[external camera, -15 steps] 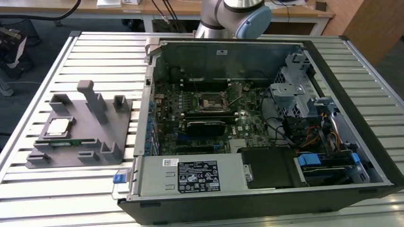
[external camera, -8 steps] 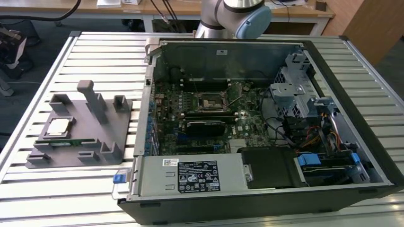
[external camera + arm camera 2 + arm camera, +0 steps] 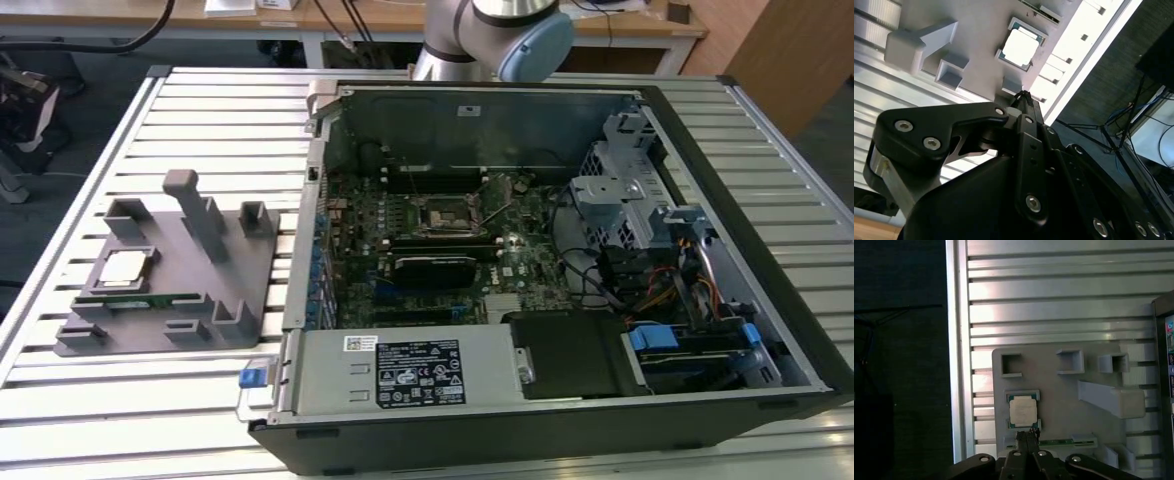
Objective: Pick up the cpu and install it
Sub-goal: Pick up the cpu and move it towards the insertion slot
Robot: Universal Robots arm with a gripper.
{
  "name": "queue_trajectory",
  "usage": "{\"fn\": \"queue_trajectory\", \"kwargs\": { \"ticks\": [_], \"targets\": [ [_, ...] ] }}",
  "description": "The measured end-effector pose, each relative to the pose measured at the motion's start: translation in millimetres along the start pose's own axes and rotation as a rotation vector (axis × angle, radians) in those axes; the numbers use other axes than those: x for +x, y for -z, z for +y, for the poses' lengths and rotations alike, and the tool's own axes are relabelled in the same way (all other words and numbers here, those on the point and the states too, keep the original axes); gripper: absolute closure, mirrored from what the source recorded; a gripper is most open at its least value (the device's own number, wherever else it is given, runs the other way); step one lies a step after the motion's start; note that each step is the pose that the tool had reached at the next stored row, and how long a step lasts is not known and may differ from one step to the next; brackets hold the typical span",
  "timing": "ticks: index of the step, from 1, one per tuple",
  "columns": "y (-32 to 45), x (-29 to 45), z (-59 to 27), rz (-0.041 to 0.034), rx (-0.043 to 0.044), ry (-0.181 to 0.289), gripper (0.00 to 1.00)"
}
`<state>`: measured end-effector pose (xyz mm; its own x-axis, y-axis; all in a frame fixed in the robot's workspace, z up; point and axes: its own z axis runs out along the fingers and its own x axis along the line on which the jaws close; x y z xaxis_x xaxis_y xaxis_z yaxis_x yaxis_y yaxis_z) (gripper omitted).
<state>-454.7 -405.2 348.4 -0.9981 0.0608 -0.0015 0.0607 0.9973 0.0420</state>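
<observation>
So: cpu (image 3: 1021, 410) in grey tray (image 3: 1060, 401), pincer (image 3: 1027, 432) nr it, tips together.

Below the fingers (image 3: 1027, 439) a grey holder block (image 3: 1059, 390) lies on the slatted metal table (image 3: 1054, 290), with a green memory stick (image 3: 1059, 442) along its edge off to one side of them. An open computer case (image 3: 467, 120) stands well off.

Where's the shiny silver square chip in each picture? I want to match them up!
Exterior view: the cpu lies on the grey holder, to the exterior view's left of the open computer case.
First wrist view: the cpu sits in a pocket of the grey holder, just beyond the gripper.
Second wrist view: the cpu sits in that same pocket.
Shared landmark: the tall grey post on the grey holder.
</observation>
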Motion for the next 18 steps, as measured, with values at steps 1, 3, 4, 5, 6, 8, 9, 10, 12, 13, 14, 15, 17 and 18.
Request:
{"fn": "queue_trajectory", "kwargs": {
  "ticks": [1,3,4,5,6,8,9,10,12,13,14,15,17,18],
  "targets": [
    [-1.8,0.0,-0.1,0.0001,0.0,0.002,0.89],
    [-5.5,0.0,-0.3,0.0,-0.0001,0.002,0.83],
    [-7.3,0.0,-0.5,0.0,-0.0001,0.002,0.77],
    [-9.0,0.0,-0.7,0.0001,0.0,0.003,0.71],
    [-10.9,0.0,-0.9,0.0001,-0.0001,0.003,0.71],
    [-14.5,0.0,-1.2,0.0001,-0.0001,0.003,0.59],
    [-16.4,0.0,-1.3,0.0003,0.0,0.003,0.59],
    [-18.2,0.0,-1.4,0.0002,-0.0001,0.004,0.53],
    [-21.8,0.0,-1.6,0.0005,0.0,0.01,0.42],
    [-23.6,0.0,-1.7,0.0008,0.0,0.017,0.42],
    [-26.1,0.0,-1.8,0.0011,-0.0001,0.027,0.36],
    [-27.9,0.0,-1.9,0.0015,-0.0001,0.035,0.36],
    [-31.5,0.0,-2.0,0.0024,-0.0001,0.055,0.29],
    [-33.4,0.0,-2.1,0.003,-0.0001,0.068,0.29]
  ]
}}
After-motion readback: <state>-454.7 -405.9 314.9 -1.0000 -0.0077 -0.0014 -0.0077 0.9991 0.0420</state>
